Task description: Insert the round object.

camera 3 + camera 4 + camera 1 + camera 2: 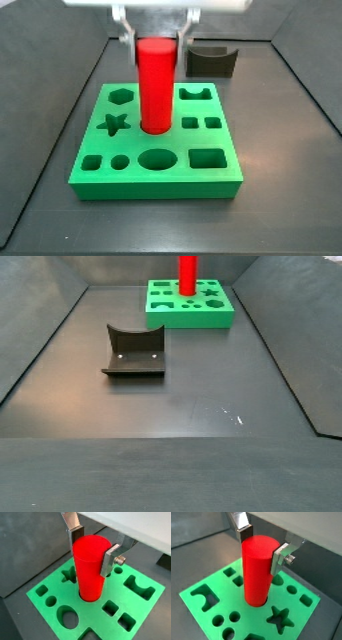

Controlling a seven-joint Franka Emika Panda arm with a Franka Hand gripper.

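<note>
Dark grey walls enclose a dark grey surface (174, 406) that carries all parts. At the far end of that surface, in a side view, the claw (93, 548) hangs above the green block (160, 170). Its two flat silver fingers (111, 560) pinch the upper part of the round object (90, 567), one plate on each side, as shown in both wrist views. The round object (258, 569) is a smooth red cylinder standing upright directly below the claw. Its lower end sits in a round hole near the middle of the green block (143, 594). Other cut-outs surround that hole: a star (279, 618), a hexagon, squares, circles and an arch-shaped slot. Well apart from the claw, nearer the middle of the surface, stands the fixture (134, 353), a dark bracket on a base plate.
</note>
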